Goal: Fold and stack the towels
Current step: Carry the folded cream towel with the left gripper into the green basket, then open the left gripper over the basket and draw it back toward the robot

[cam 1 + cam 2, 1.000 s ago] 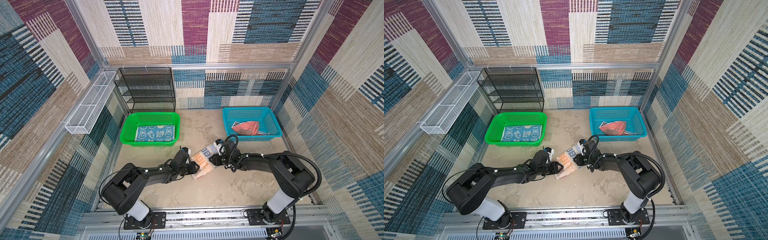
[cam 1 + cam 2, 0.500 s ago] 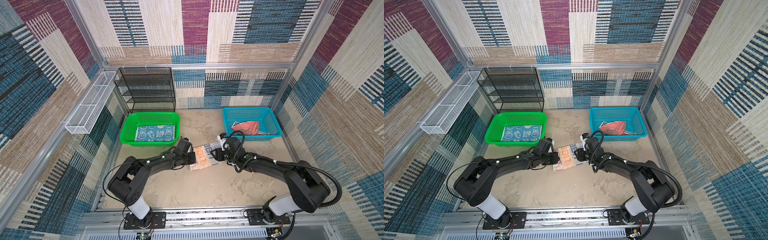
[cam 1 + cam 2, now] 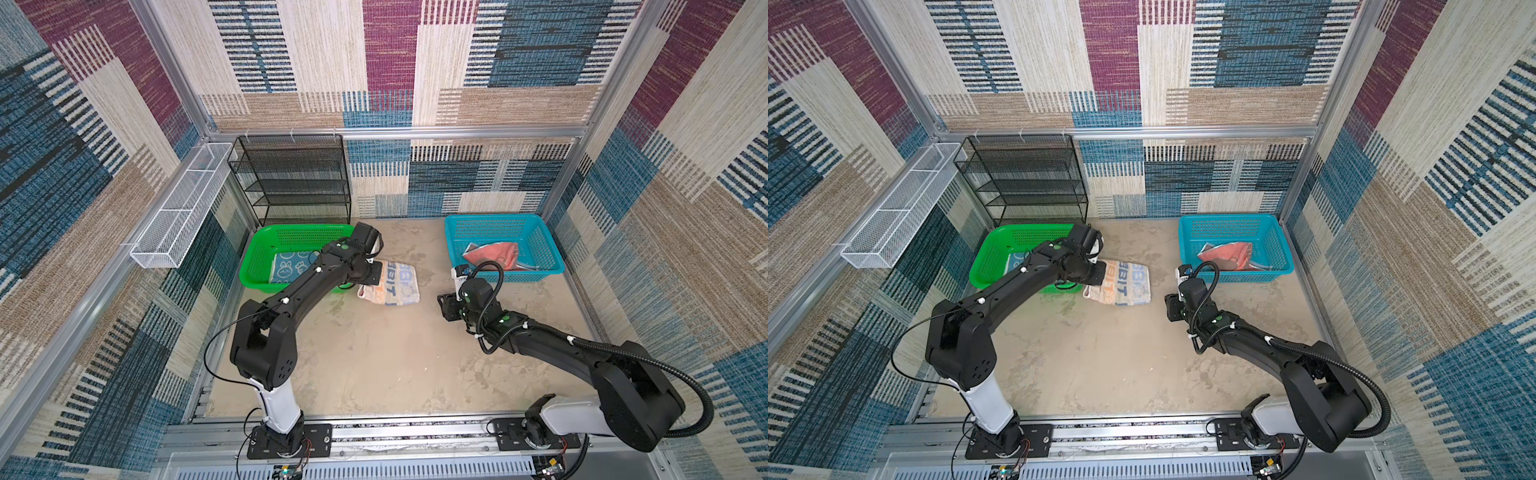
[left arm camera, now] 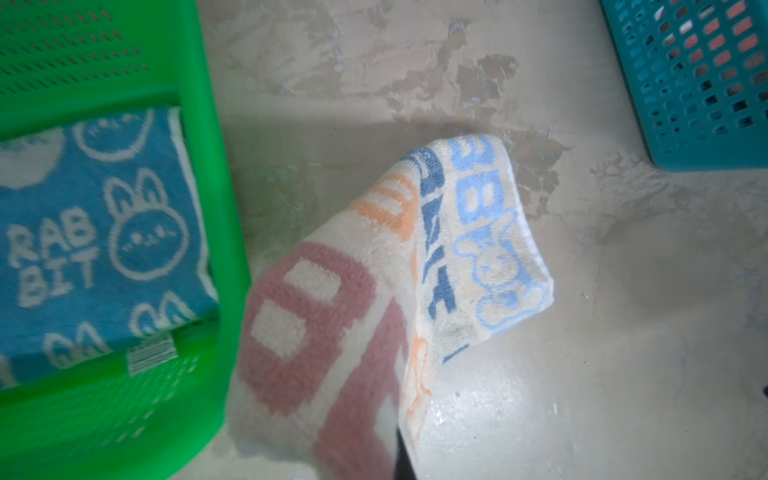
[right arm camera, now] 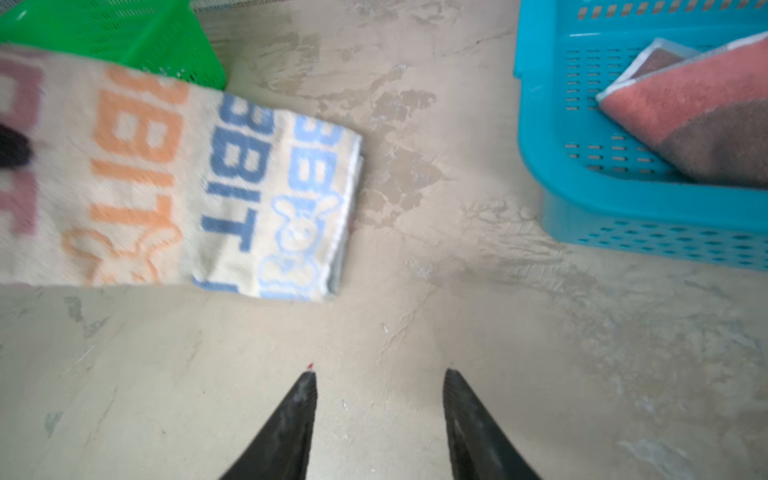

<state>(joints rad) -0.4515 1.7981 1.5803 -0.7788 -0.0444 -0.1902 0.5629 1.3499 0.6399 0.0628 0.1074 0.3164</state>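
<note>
A folded whitish towel point(image 3: 394, 283) point(image 3: 1126, 283) with orange and blue letters hangs beside the green basket's right wall. My left gripper point(image 3: 375, 275) is shut on the towel's near edge, and the cloth point(image 4: 374, 286) hides its fingers. My right gripper point(image 5: 378, 374) point(image 3: 444, 306) stands open and empty over the bare floor, to the right of that towel point(image 5: 187, 187) and apart from it. A blue towel with white rabbits point(image 4: 91, 232) point(image 3: 291, 266) lies flat in the green basket. A coral towel point(image 5: 698, 108) point(image 3: 494, 255) lies crumpled in the blue basket.
The green basket point(image 3: 257, 266) stands at the back left and the blue basket point(image 3: 552, 266) at the back right. A black mesh shelf point(image 3: 295, 178) stands behind the green basket. A white wire tray point(image 3: 178, 212) hangs on the left wall.
My right gripper let go of the whitish towel and drew back to the right. My left gripper shut on the towel and carried it back toward the green basket.
</note>
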